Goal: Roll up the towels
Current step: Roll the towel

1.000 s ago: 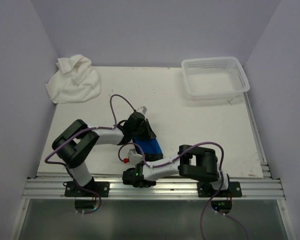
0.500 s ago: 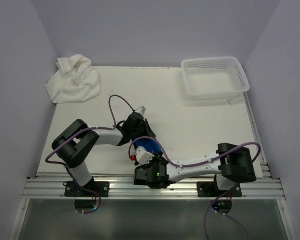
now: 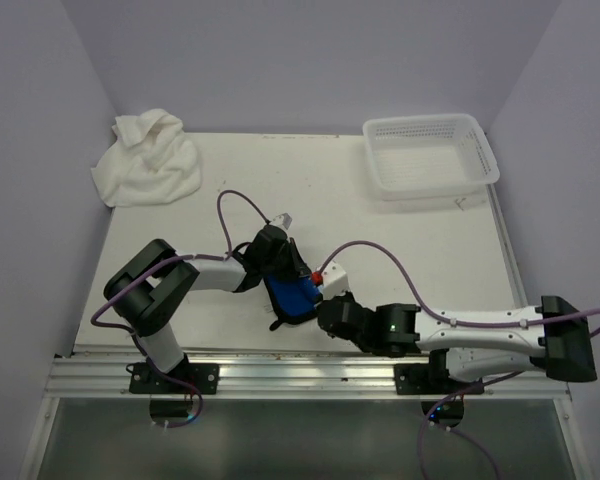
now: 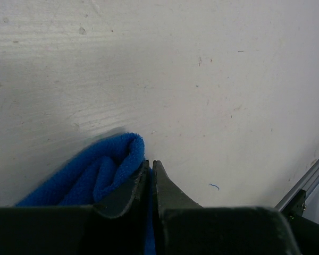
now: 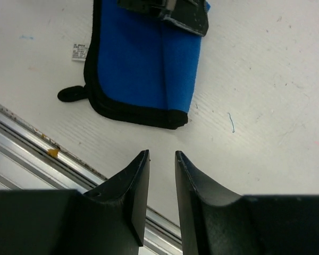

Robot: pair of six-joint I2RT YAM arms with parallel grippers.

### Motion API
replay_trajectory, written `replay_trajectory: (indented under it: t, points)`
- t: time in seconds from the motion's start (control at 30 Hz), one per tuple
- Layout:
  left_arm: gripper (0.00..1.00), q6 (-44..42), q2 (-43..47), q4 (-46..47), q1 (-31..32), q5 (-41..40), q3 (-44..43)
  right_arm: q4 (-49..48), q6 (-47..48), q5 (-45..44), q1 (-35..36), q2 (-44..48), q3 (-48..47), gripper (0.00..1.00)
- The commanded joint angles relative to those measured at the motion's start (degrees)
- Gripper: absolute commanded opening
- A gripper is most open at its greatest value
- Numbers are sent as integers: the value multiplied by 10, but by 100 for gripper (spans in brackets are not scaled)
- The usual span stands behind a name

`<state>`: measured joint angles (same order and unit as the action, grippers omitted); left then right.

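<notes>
The small blue towel lies folded near the table's front edge, its black trim showing in the right wrist view. My left gripper is at its far end, shut on a fold of the blue towel; a blue strip shows between the jaws. My right gripper hovers just short of the blue towel, open a little with nothing between its fingers. In the top view this right gripper is at the towel's right side. The large white towel lies bunched at the far left corner.
A white perforated basket stands at the far right. The metal rail runs along the front edge, close behind the right gripper. A small white label and a black loop lie beside the blue towel.
My right arm has swung from the towel's left front round to its right side and risen. The blue towel still looks about as wide. The left gripper has stayed put.
</notes>
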<state>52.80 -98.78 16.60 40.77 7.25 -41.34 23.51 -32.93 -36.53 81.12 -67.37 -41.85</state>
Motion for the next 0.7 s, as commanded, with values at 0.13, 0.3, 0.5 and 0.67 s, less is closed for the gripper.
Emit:
replay_trajectory:
  t: [0.13, 0.3, 0.5, 0.67]
  points:
    - [10, -19, 12, 4, -6, -13, 13, -120, -70, 145, -151, 98, 73, 27]
    - [9, -20, 18, 4, -6, -8, 11, -148, -116, 212, -232, 84, 91, 27]
    - [9, -22, 25, -2, -6, -9, 11, -193, -176, 276, -283, 42, 119, 29]
    - [9, -24, 27, -4, -6, -7, 12, -232, -202, 296, -294, 12, 138, 35]
